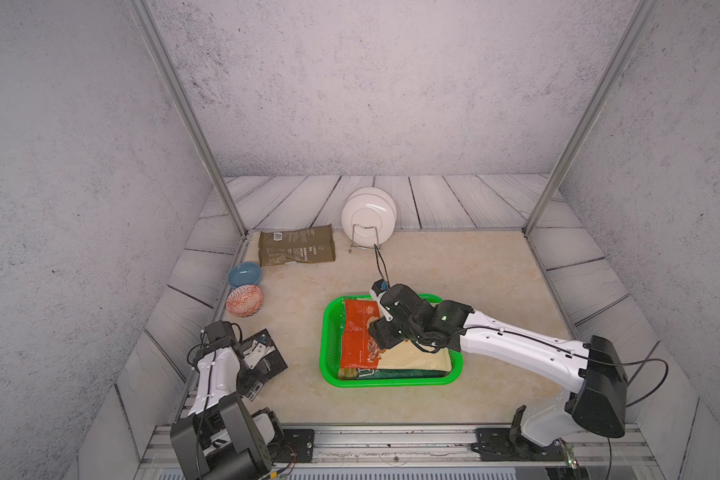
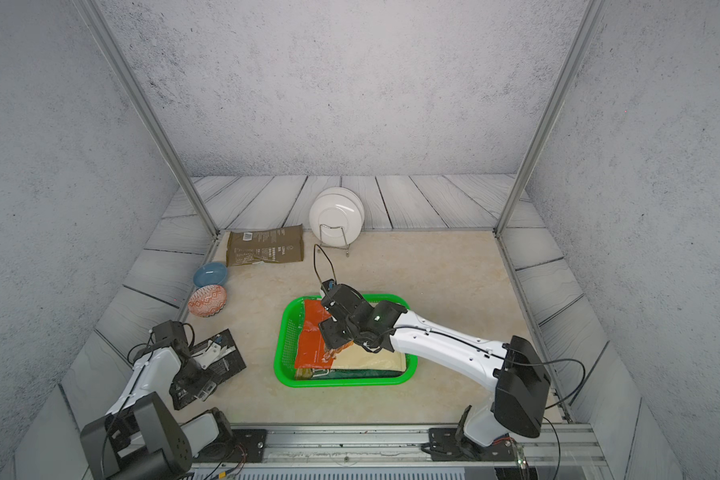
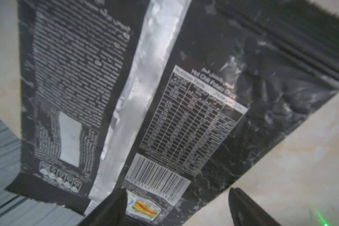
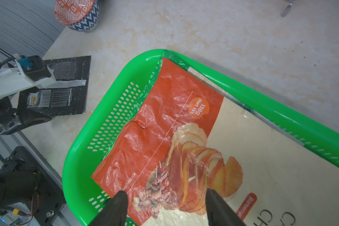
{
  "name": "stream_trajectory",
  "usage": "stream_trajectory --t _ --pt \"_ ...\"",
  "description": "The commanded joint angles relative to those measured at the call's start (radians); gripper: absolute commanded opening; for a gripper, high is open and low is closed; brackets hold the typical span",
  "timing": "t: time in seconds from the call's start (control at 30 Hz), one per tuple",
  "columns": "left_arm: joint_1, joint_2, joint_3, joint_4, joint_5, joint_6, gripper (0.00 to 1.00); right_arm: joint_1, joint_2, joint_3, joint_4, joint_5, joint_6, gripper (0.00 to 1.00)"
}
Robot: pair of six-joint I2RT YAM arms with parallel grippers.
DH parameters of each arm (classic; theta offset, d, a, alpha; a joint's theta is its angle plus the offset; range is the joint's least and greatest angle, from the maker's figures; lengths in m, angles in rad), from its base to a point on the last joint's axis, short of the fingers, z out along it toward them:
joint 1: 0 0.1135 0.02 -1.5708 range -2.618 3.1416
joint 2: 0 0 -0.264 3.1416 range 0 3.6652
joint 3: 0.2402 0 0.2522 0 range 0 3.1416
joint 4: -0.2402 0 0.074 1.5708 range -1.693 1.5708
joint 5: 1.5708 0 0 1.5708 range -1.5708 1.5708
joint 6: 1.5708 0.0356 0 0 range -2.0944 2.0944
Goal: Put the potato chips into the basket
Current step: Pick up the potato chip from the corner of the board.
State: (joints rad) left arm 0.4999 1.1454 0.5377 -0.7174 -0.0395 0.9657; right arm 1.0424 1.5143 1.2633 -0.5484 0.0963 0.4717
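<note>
Lying on the pale desk (image 1: pixel 474 270), nearer its front edge and about midway along: green basket (image 1: pixel 327 353), stacked bags inside, cream-and-orange bag (image 1: pixel 356 332) on top. Olive bag (image 1: pixel 296 245) flat at the far left corner. Black bag (image 3: pixel 76 78) flat by the front left corner. White plates (image 1: pixel 368 218) upright at the far edge. Blue bowl (image 1: pixel 245 274) and patterned bowl (image 1: pixel 245 300) just beside each other along the left edge. Right hand (image 4: pixel 165 191) over the top bag, fingers apart, gripping nothing. Left hand (image 3: pixel 176 190) over the black bag, fingers apart.

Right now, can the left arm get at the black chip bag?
Probably yes: the left end effector hangs right over the black bag, jaws apart, with nothing in the way.
</note>
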Motion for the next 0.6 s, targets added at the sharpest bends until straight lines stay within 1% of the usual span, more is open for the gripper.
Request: stream_trajectory --t 0.0,0.03,0.13,0.27,0.33,0.47,0.53,0.57 --pt "0.009 0.028 -0.019 0.016 0.020 0.054 0.83 0.005 -0.029 -0.007 0.003 -0.007 0.002 0.68" --pt "0.009 0.037 -0.022 0.032 0.014 0.060 0.82 0.005 -0.029 -0.007 0.002 -0.009 0.002 0.68" --pt "0.009 0.064 -0.030 0.067 -0.009 0.085 0.72 0.004 -0.033 -0.012 0.011 -0.012 0.007 0.68" --pt "0.009 0.102 -0.017 0.073 -0.001 0.092 0.53 0.004 -0.040 -0.030 0.035 -0.013 0.010 0.67" --pt "0.009 0.113 -0.012 0.072 0.008 0.089 0.47 0.005 -0.033 -0.029 0.038 -0.017 0.011 0.67" --pt "0.009 0.109 -0.001 0.059 0.031 0.079 0.45 0.005 -0.020 -0.021 0.039 -0.031 0.010 0.67" --pt "0.009 0.089 0.015 0.023 0.047 0.070 0.39 0.004 -0.018 -0.022 0.042 -0.036 0.010 0.67" --pt "0.010 0.073 0.031 -0.006 0.064 0.065 0.33 0.004 -0.018 -0.023 0.044 -0.041 0.009 0.67"
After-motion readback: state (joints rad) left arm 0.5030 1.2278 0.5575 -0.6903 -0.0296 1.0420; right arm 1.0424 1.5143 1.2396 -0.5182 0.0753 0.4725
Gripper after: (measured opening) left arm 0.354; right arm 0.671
